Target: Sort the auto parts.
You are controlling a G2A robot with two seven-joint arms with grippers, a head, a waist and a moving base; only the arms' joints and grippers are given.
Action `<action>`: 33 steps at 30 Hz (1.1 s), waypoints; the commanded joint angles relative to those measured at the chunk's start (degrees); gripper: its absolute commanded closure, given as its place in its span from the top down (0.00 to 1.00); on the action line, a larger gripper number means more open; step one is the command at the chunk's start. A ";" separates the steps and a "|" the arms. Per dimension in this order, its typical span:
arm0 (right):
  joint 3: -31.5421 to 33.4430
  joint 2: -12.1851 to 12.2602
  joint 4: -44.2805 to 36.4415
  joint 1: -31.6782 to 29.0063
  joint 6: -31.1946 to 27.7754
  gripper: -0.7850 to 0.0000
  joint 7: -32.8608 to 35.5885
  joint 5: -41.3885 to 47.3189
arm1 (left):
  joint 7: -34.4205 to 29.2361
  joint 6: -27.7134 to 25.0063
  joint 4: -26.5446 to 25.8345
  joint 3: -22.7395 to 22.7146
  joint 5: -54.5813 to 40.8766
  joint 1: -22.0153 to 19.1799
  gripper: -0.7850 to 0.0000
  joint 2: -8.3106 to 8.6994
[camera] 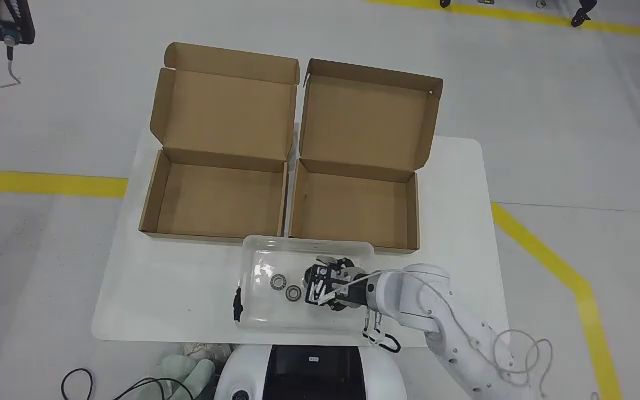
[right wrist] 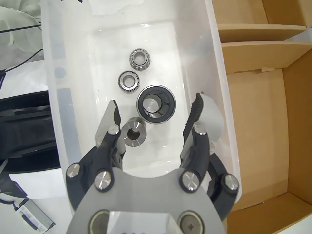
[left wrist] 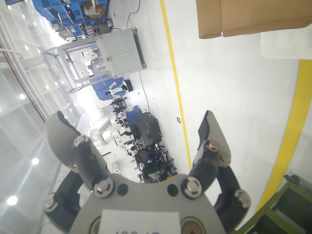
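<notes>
A clear plastic bin (right wrist: 219, 79) (camera: 258, 250) holds several metal parts. Two small tapered roller bearings (right wrist: 140, 60) (right wrist: 129, 81) lie side by side, seen from above as two small rings (camera: 286, 288). A large dark-rimmed bearing ring (right wrist: 156, 107) and a plain steel bushing (right wrist: 133, 135) lie closer to my right gripper (right wrist: 156, 113) (camera: 322, 284). That gripper hangs open inside the bin, its fingers either side of the large ring, the bushing beside one finger (right wrist: 114, 115). My left gripper (left wrist: 132, 125) is open and holds nothing, pointed out over the workshop floor.
Two open cardboard boxes (camera: 215, 195) (camera: 355, 205) stand side by side behind the bin on the white table (camera: 150, 300). One box (right wrist: 263, 122) lies right beside the bin's wall. Grey cloth (right wrist: 17, 13) and cables (camera: 100, 385) lie off the table's front edge.
</notes>
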 commanded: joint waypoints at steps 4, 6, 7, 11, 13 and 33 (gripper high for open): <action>-1.00 -0.11 1.56 1.07 0.80 0.69 1.52 0.14 | 0.00 0.00 0.00 0.00 0.00 0.00 1.00 0.00; -1.53 -0.22 2.07 1.73 1.14 0.73 1.70 0.34 | 0.00 0.00 0.00 0.00 0.00 0.00 1.00 0.00; -1.85 -0.30 2.33 2.08 1.26 0.72 1.63 0.50 | 0.00 0.00 0.00 0.00 0.00 0.00 1.00 0.00; -3.44 -0.68 4.23 3.69 1.82 0.71 1.52 0.44 | 0.00 0.00 0.00 0.00 0.00 0.00 1.00 0.00; -4.20 -0.89 5.24 4.37 2.20 0.70 1.28 0.59 | 0.00 0.00 0.00 0.00 0.00 0.00 1.00 0.00; -8.08 -1.88 9.35 7.45 4.77 0.00 2.77 2.10 | 0.00 0.00 0.00 0.00 0.00 0.00 1.00 0.00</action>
